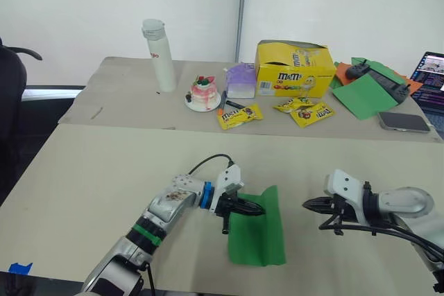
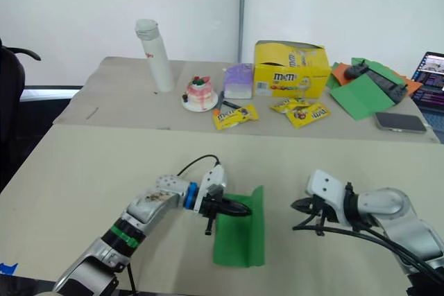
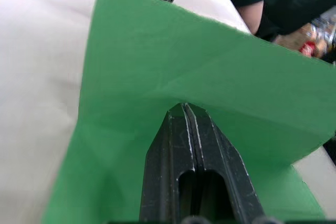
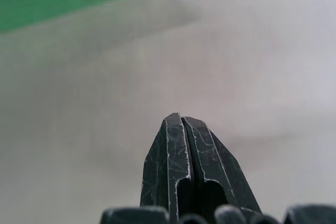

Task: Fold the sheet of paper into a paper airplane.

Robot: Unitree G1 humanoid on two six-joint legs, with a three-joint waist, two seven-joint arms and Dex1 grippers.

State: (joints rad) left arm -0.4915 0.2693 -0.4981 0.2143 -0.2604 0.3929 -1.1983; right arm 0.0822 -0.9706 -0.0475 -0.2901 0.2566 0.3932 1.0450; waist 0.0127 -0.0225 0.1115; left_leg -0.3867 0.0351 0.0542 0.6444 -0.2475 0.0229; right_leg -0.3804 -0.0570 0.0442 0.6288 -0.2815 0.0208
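L tool (image 1: 258,209) clenched empty against green sheet of paper (image 1: 260,237), R tool (image 1: 306,204) clenched empty; m&m's box (image 1: 293,68) behind.

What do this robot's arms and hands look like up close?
Both arms are silver-grey metal ending in white wrist housings. The left arm carries a green band, a blue ring at the wrist and a thin black cable looping over it. Each hand, left hand and right hand, has two slim black fingers tapering to a point, scuffed pale along their edges.
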